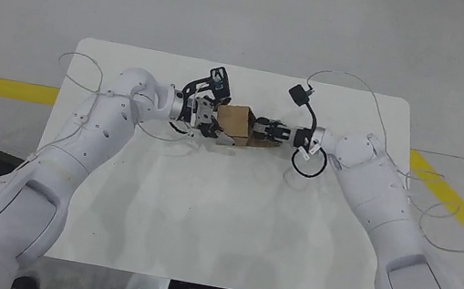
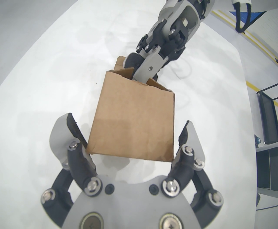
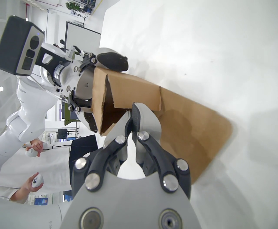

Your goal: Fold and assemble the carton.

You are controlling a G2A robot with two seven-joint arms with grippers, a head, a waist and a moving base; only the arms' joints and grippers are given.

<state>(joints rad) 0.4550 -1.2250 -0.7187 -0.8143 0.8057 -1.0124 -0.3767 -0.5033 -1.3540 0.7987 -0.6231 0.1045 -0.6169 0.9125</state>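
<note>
Holding side, left gripper (image 2: pixel 129 124): fingers spread wide across the closed end of the carton, a pad (image 3: pixel 111 60) laid against each outer face, so it clamps the box across its width.
Carton (image 3: pixel 134 91): brown cardboard, held on its side above the white table (image 1: pixel 200 222) near the far edge, between the two grippers. Its open mouth faces the right arm.
Carton walls: thin board with a ragged edge at the mouth. By the look of it the box is light and fairly stiff along the creases, but a hollow shell like this would probably cave in under a hard squeeze at mid-panel.
Where to hold: corners and folded edges seem the safest places, since the board is doubled or braced there. The left pads already sit close to the end corners.
Loose flap (image 3: pixel 191 134): a broad panel with a rounded corner, sticking out in the air beside the mouth and not yet folded in. It should bend easily at its crease and could tear if pulled from a corner.
Right gripper (image 3: pixel 131 115): fingers pressed together, tips at the mouth of the carton against an inner wall. Whether a strip of board sits between them cannot be told.
Surface: matt cardboard, likely good friction against the rubber pads, so little risk of slipping.
Risk: pushing at the mouth may shift the light box unless the left clamp takes the load.
</note>
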